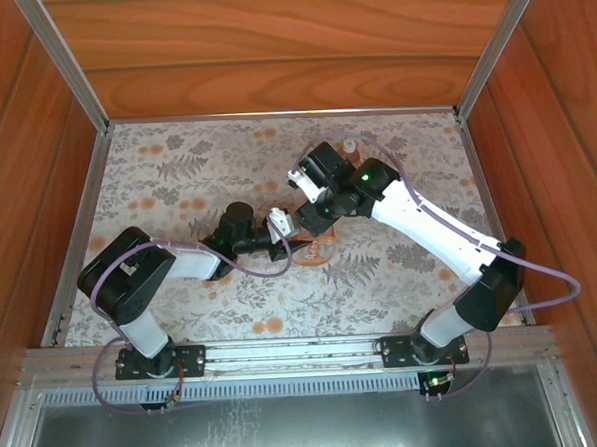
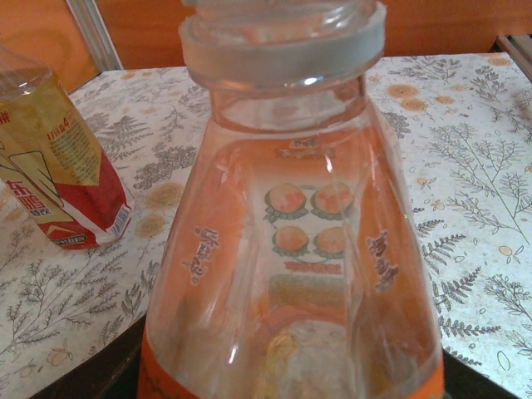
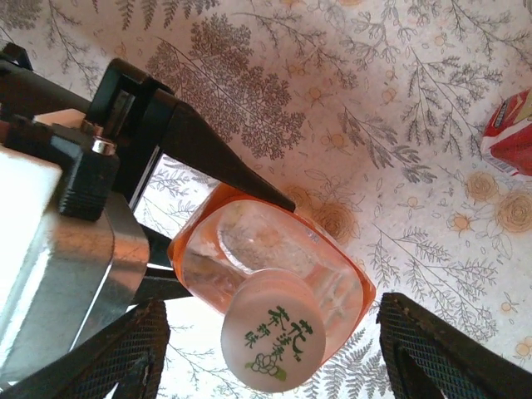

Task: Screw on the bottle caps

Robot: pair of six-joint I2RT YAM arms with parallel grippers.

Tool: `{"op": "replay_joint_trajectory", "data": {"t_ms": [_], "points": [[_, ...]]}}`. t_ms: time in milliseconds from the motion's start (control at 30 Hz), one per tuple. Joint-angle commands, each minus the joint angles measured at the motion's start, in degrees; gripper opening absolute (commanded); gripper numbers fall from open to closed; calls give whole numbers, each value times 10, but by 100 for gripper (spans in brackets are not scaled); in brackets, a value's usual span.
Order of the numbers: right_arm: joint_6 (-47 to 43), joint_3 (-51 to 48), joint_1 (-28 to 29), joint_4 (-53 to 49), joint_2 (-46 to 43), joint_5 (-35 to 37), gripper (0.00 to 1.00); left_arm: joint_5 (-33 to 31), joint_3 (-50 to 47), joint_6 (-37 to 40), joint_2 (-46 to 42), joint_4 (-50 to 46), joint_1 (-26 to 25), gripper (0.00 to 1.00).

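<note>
The wide squarish bottle (image 3: 283,258) with an orange label stands upright on the table, with my left gripper (image 1: 298,246) shut on its lower body. One dark left finger (image 3: 208,154) presses its side. A whitish cap (image 3: 273,332) with green lettering sits on its neck, and the right wrist view shows that cap (image 2: 283,41) from above. My right gripper (image 3: 274,353) hangs directly above it, open, its mesh-padded fingers (image 3: 125,353) standing clear on either side of the cap. The slimmer bottle (image 2: 50,166), with a red and yellow label, stands further back (image 1: 350,153).
The floral tablecloth (image 1: 176,180) covers the table, which has wooden walls on three sides and metal posts (image 1: 65,60) at the back corners. The right arm (image 1: 429,227) reaches diagonally over the middle. Open cloth lies to the left and right of the bottles.
</note>
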Motion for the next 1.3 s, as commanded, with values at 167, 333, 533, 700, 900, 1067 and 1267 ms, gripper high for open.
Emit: {"op": "replay_joint_trajectory", "data": {"t_ms": [167,333,533,700,900,1067,1267], "points": [[62,-54,-28,88,-88,-49,68,-12,-13,0,35,-117,3,54],[99,-109,-84,131,-117,-140,52,-10,-12,-1,36,-118,4,54],[102,-148,-116,160,-126,-206,44,-9,-10,-1,39,-120,3,54],[96,-157,-126,168,-117,-224,37,-9,-9,-1,40,-120,3,54],[93,-157,-128,171,-105,-223,30,-8,-10,-1,38,-121,4,54],[89,-161,-130,170,-101,-222,27,-7,-9,-1,37,-123,3,54],[89,-167,-131,168,-100,-228,20,-8,-9,-1,36,-125,4,54]]}}
